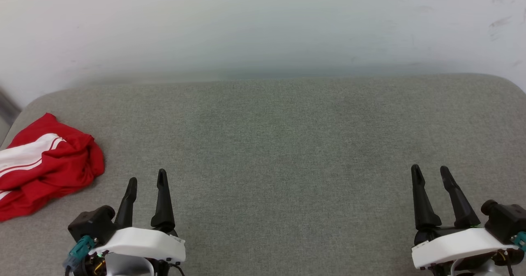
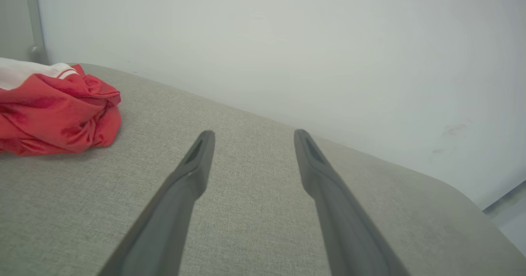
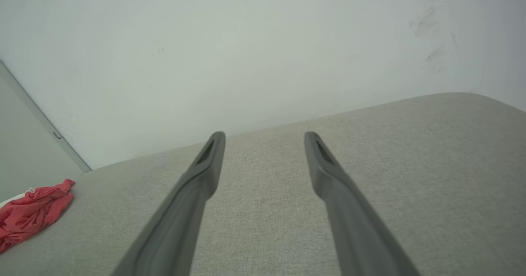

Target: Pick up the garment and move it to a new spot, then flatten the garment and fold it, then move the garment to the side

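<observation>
Nothing of the task looks done yet. The garment [image 1: 45, 161] lies in a crumpled red heap at the left edge of the grey cushion [image 1: 279, 144], with a white striped sleeve showing on top. The head view cuts part of it off. No lettering shows, so any print is buried in the folds or facing down.

The left gripper [image 1: 147, 175] hovers at the near left, its two fingers spread with nothing between them. The heap sits to its left and a little farther off, near but not touching. The right gripper [image 1: 430, 168] hangs at the near right, likewise spread and empty. It is well apart from the garment, with the bare width of the cushion between them. Both point toward the pale wall [image 1: 263, 21] on the far side.

So, as I judge it, every step is left: the pick-up, the carry to a new spot, the flattening, the fold and the move aside. The open middle of the cushion looks a likely place for the carry. The left arm seems better placed for the first grab. Since the cloth is bunched, a pinch may catch several layers at once, and spreading it flat could take some work.
</observation>
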Motion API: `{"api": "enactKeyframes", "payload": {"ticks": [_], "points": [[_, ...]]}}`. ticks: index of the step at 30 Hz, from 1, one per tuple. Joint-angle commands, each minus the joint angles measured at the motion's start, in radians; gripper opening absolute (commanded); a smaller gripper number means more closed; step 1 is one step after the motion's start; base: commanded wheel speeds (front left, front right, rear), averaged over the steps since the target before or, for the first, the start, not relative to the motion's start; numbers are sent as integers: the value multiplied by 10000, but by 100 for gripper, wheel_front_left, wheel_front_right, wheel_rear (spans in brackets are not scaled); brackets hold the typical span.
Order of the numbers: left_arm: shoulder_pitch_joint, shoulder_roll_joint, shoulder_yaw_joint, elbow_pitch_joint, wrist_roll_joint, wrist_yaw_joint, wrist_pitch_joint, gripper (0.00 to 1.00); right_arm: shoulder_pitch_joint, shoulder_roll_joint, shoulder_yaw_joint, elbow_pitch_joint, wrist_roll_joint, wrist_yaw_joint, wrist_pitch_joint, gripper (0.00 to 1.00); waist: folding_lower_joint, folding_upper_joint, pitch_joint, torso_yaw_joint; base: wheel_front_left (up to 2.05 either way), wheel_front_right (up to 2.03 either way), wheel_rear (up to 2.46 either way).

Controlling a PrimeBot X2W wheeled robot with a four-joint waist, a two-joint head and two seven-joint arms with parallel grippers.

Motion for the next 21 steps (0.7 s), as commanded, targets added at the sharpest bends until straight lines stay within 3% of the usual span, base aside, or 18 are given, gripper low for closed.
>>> {"api": "enactKeyframes", "payload": {"ticks": [1, 21], "points": [[49, 74, -55, -140, 267, 7, -92, 100, 64, 4, 16, -166, -291, 0, -99, 100, 0, 0, 0, -4, 0, 0, 0], [311, -32, -197, -447, 1938, -304, -580, 100, 264, 6, 68, -438, -2032, 0, -575, 100, 0, 0, 45, 1, 0, 0, 0]]}}
